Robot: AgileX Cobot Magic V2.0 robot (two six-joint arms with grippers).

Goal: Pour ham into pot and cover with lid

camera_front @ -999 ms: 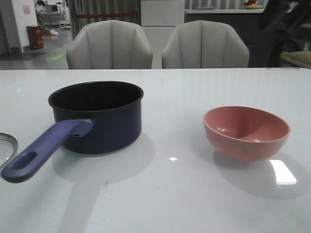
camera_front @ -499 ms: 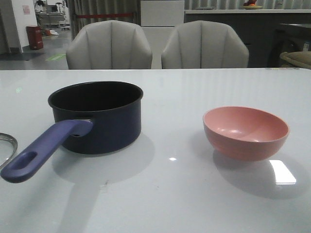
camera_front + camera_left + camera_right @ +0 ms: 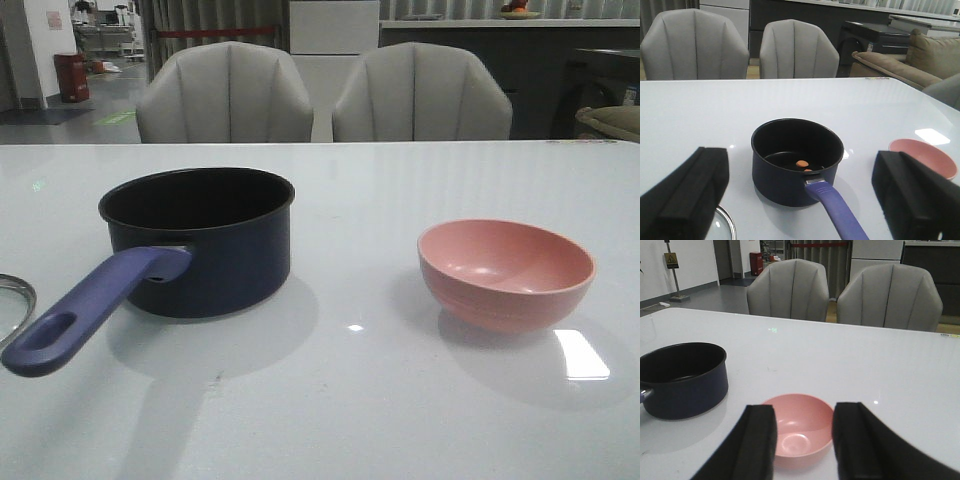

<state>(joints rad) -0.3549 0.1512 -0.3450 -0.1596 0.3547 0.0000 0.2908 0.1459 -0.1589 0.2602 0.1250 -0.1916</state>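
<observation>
The dark navy pot [image 3: 200,240] stands on the white table, its purple-blue handle [image 3: 85,310] pointing to the front left. In the left wrist view two small orange ham pieces [image 3: 802,163] lie on the black bottom of the pot [image 3: 795,160]. The glass lid [image 3: 12,300] lies flat at the left edge; its rim also shows in the left wrist view [image 3: 726,225]. The pink bowl [image 3: 505,272] stands empty on the right. My left gripper [image 3: 800,200] is open wide, held above and in front of the pot. My right gripper [image 3: 804,440] is open, above and in front of the pink bowl [image 3: 800,430].
Two grey chairs [image 3: 320,95] stand behind the table's far edge. A beige sofa [image 3: 910,57] shows beyond the table in the left wrist view. A glare patch [image 3: 580,352] lies on the table by the bowl.
The lighting has brightened and the pink bowl looks lighter. A dark shape at the upper right of the front view has gone. Pot, lid and bowl have not moved.
</observation>
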